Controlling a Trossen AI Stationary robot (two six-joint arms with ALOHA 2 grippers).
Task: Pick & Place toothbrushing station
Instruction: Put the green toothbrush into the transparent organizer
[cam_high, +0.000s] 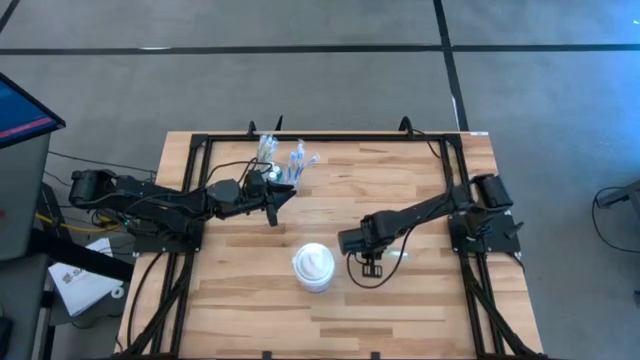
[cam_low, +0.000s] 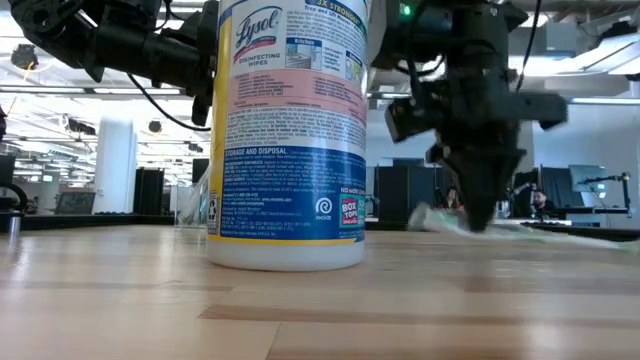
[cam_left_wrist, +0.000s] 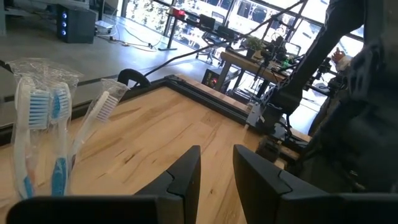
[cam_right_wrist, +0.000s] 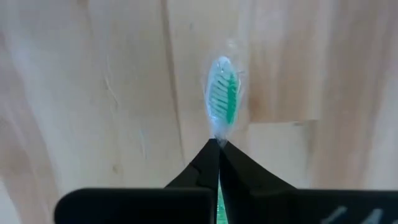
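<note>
Currently the light butcher-block wooden desk (cam_high: 400, 300), framed by black rails, carries all items. A white cylindrical wipes canister with a printed label (cam_low: 288, 130) stands near the desk's front edge, close to the middle. Near the rear edge, left of centre, stand clear plastic cups holding wrapped blue-bristled toothbrushes (cam_left_wrist: 38, 134).

The right gripper (cam_right_wrist: 217, 144) points down at the desk just right of the canister. Its jaws are pinched together on the neck of a thin green-bristled toothbrush in a clear film wrapper (cam_right_wrist: 222, 99), which lies flat on the wood. The left gripper (cam_left_wrist: 214, 168) hovers beside the cups with its fingers a narrow gap apart, holding nothing.

Risks, as judged from this position:
- The wrapper is smooth and glossy; the brush could slip or pivot in the pinch during lift.
- The handle is thin and flexible, so an off-centre grip could let it swing.
- The light cups could tip if the brush strikes a rim on insertion.
- The waiting left arm crowds the cups.
</note>
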